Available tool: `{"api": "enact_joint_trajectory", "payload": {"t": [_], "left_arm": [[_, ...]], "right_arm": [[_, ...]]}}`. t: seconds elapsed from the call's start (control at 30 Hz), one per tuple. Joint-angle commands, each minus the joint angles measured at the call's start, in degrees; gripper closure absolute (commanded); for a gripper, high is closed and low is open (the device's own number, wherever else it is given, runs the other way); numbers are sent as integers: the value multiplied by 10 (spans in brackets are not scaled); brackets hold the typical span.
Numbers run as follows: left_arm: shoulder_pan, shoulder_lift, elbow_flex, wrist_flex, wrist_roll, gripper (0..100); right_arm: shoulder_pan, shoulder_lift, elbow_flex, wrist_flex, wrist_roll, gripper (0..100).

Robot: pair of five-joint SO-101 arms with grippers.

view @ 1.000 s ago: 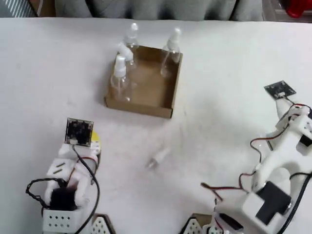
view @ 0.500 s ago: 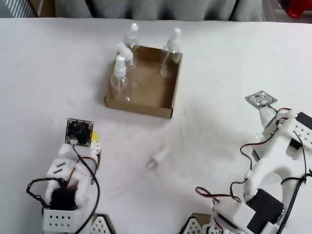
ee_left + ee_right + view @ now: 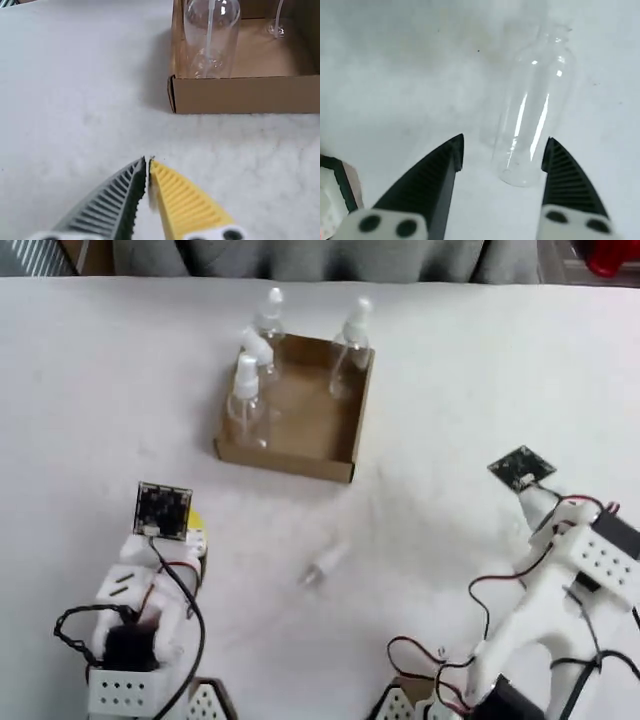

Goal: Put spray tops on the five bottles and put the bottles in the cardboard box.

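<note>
A clear bottle (image 3: 536, 112) with no spray top lies on the white table, just ahead of my right gripper (image 3: 504, 141). That gripper is open, and the bottle's base sits between its black fingers. A loose spray top (image 3: 325, 564) lies in the middle of the table. The cardboard box (image 3: 300, 462) holds several clear bottles with white spray tops, among them one at its near left (image 3: 246, 392) and one at its far right (image 3: 351, 344). My left gripper (image 3: 148, 162) is shut and empty, low over the table in front of the box (image 3: 245, 95).
The left arm (image 3: 140, 610) sits at the front left and the right arm (image 3: 560, 550) at the front right. Red and grey objects line the far table edge. Open cloth lies between the box and both arms.
The right arm has swung in from the right edge toward the table's middle and front. The left arm, the box and the loose spray top have not moved.
</note>
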Motion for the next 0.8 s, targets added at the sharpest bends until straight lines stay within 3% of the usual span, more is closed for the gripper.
{"api": "enact_joint_trajectory", "payload": {"t": [0.0, 0.17, 0.53, 0.77], "left_arm": [[-5, -7, -2, 2, -6, 980], [-5, -7, -2, 3, -6, 980], [-1, -7, -2, -3, -6, 980], [-4, -7, -2, 2, -6, 980]], "right_arm": [[3, -20, 1, -36, 7, 793], [7, -5, -2, -56, 7, 730], [21, -6, -3, -31, 1, 730], [-37, -5, 30, -95, -88, 730]]}}
